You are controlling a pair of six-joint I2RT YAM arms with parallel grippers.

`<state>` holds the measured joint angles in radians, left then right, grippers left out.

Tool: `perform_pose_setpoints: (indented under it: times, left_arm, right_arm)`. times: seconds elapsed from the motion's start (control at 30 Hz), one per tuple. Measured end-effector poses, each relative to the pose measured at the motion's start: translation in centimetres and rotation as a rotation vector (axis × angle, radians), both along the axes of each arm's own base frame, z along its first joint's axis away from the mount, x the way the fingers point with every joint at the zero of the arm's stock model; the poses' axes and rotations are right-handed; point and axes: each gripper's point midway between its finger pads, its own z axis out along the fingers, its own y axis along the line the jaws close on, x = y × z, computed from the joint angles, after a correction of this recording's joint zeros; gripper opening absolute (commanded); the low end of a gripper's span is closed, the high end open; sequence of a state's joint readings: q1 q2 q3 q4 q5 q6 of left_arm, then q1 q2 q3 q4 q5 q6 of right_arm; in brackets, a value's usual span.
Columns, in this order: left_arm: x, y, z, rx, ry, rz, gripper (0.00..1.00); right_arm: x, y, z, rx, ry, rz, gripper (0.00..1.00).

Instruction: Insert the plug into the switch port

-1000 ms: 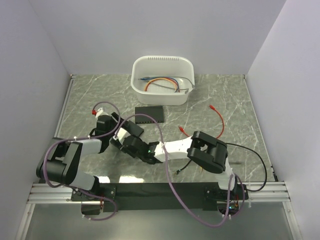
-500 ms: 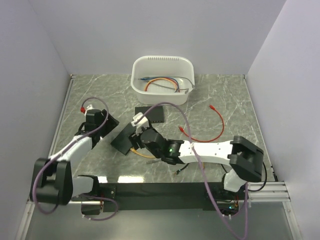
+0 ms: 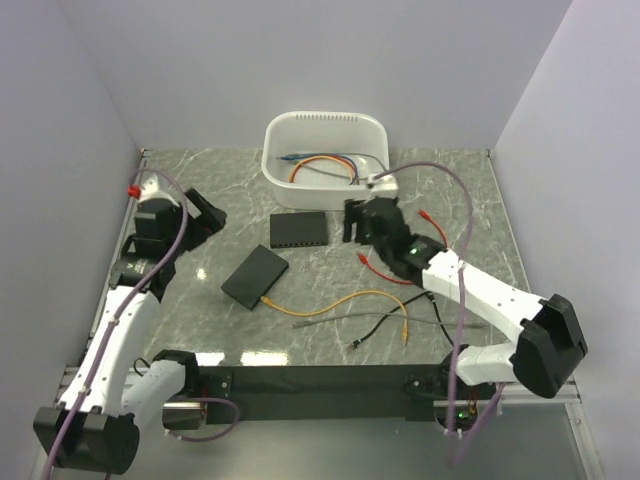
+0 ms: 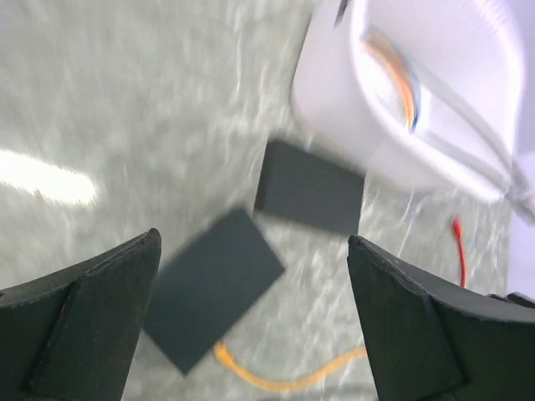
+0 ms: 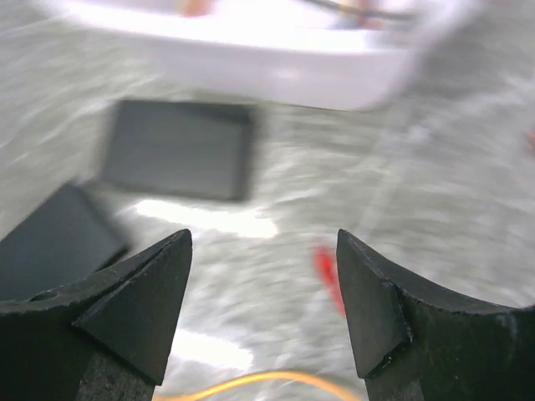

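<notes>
Grey marble table (image 3: 470,200), white walls around. Over it the left claw (image 3: 203,213) hangs spread wide and empty; ahead of it and lower lies a tilted black switch (image 3: 255,276). An orange cable (image 3: 345,297) has one plug (image 3: 270,299) touching that switch's edge; whether it is seated I cannot tell. The right claw (image 3: 355,222) is spread too, holding nothing. A second switch (image 3: 300,230) lies just beside it, a red cable (image 3: 400,277) beneath it and a white tub (image 3: 325,160) ahead.

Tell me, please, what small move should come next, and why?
Probably lower the right gripper toward the near end of the red cable. Both it and the left gripper are open and empty, and that end lies free on the table.
</notes>
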<state>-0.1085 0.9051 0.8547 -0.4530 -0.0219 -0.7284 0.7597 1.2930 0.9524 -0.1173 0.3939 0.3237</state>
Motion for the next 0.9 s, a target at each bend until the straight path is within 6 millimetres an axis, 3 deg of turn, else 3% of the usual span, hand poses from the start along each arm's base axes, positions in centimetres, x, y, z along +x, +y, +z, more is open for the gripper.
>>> perform_pose_setpoints:
  times: [0.07, 0.13, 0.33, 0.43, 0.6, 0.9]
  left_arm:
    - [0.5, 0.9, 2.6, 0.059, -0.064, 0.017, 0.99]
    - [0.5, 1.8, 2.6, 0.113, -0.066, 0.036, 0.97]
    - [0.4, 1.9, -2.5, 0.180, 0.110, -0.030, 0.99]
    - [-0.3, 2.5, -3.4, 0.195, 0.145, -0.033, 0.99]
    - [-0.3, 2.4, -3.4, 0.190, 0.143, -0.049, 0.99]
    - [-0.7, 2.2, -3.2, 0.191, 0.126, -0.070, 0.99]
  right_arm:
    - [1.6, -2.9, -1.6, 0.008, 0.058, -0.077, 0.77]
    - [2.0, -3.5, -3.6, 0.001, 0.122, -0.092, 0.76]
    - [1.9, -2.2, -12.2, -0.062, 0.378, -0.050, 0.72]
    - [1.4, -2.5, -15.2, -0.078, 0.466, -0.051, 0.71]
    - [1.0, -2.6, -17.2, -0.090, 0.520, -0.056, 0.70]
    - [0.8, -3.0, -17.4, -0.104, 0.529, -0.077, 0.66]
